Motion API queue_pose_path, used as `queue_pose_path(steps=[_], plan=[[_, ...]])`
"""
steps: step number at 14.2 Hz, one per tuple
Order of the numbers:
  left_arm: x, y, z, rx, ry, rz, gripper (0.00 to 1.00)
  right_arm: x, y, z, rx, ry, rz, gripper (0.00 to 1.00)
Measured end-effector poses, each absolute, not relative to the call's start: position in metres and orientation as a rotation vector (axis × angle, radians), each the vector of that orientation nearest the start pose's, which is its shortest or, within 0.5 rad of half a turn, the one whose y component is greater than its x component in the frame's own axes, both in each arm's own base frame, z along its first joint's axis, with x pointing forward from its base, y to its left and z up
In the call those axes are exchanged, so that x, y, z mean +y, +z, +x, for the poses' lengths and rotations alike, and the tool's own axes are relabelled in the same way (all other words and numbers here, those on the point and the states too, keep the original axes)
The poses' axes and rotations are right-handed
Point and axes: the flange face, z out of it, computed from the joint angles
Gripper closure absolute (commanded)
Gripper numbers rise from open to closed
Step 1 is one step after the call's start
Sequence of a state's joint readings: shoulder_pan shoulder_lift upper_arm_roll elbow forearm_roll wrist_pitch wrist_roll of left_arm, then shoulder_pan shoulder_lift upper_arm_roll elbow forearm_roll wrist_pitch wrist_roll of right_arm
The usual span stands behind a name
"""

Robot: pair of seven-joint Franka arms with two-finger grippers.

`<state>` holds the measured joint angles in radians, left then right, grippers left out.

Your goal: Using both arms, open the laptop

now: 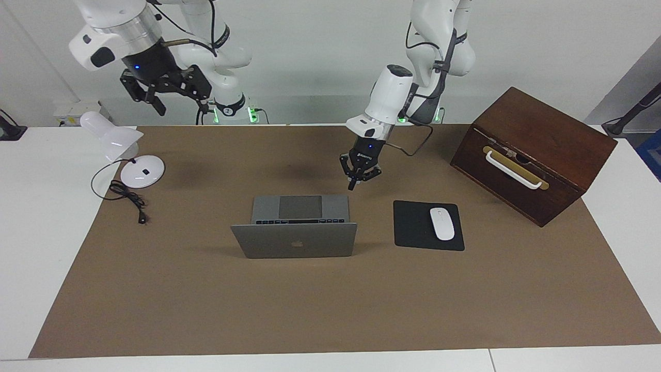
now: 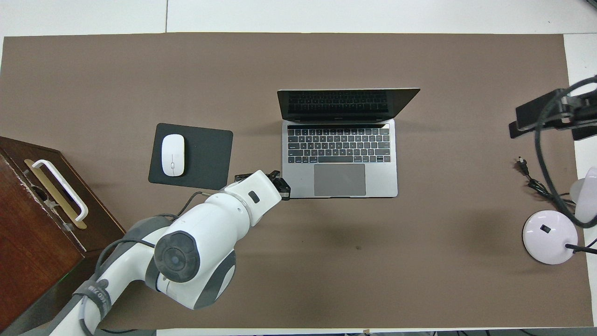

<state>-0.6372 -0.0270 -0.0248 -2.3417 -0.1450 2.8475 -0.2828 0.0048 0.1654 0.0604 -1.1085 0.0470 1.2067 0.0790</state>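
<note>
Facing view: white surface [image 1: 31, 248] under a brown mat [image 1: 330, 299], pale wall up top. Laptop [image 1: 295, 238] open mid-mat, mouse pad [image 1: 413, 227] beside it toward the left arm's end. Left pincer [image 1: 352, 186] shut, empty, raised just off the laptop's corner. Right pincer [image 1: 170, 95] high above the lamp [image 1: 111, 135], fingers spread, empty.

Overhead view: laptop [image 2: 340, 154] keyboard exposed; wooden box [image 2: 42, 210] well apart from it.

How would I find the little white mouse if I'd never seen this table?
Start at the big brown wooden box at the left arm's end of the table. Between it and the open laptop lies a black mouse pad. The mouse rests on it: small, smooth, oval, the only white thing there.
</note>
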Motion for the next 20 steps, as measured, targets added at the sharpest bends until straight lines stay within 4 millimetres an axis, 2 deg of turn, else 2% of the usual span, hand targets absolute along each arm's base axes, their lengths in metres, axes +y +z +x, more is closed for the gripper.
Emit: queue_pose_path(steps=[3,5,8,11,15,20], plan=[[-0.306,0.439,0.438,0.341,-0.670,-3.351,1.00,0.005,0.718,0.555,-0.198,0.048,-3.148,0.00],[-0.285,0.468,0.445,0.285,-0.577,-3.351,1.00,-0.013,0.712,0.562,-0.271,-0.033,-3.153,0.00],[-0.253,0.522,0.456,0.214,-0.473,-3.348,1.00,-0.032,0.670,0.572,-0.298,-0.123,-3.162,0.00],[-0.221,0.559,0.468,0.186,-0.414,-3.334,1.00,-0.036,0.631,0.566,-0.289,-0.115,-3.167,0.00],[-0.164,0.584,0.482,0.284,-0.302,-3.291,1.00,-0.052,0.609,0.556,-0.196,-0.108,-3.162,0.00],[-0.090,0.604,0.492,0.391,-0.209,-3.254,1.00,-0.039,0.607,0.555,-0.050,-0.101,-3.147,0.00]])
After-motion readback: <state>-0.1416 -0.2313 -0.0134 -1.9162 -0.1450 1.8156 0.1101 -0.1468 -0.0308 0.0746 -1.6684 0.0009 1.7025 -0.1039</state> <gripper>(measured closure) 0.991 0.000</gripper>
